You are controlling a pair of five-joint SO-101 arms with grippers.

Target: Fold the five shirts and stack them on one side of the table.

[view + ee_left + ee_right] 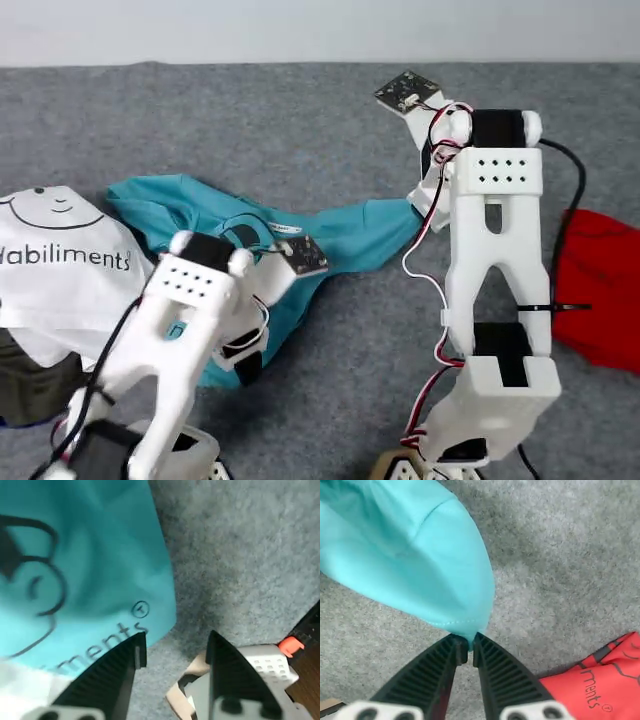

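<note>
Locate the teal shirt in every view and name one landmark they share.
High view: teal shirt stretched mid-table between the white shirt and the red shirt.
Left wrist view: teal shirt, dark print showing, by the left gripper's open jaws.
Right wrist view: teal shirt's tip pinched in the right gripper's shut jaws.
Shared landmark: the grey table cover.

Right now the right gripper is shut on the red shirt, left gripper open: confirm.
Wrong shirt: the right gripper is shut on the teal shirt, as the right wrist view shows; the red shirt lies free. The left gripper is open.
</note>
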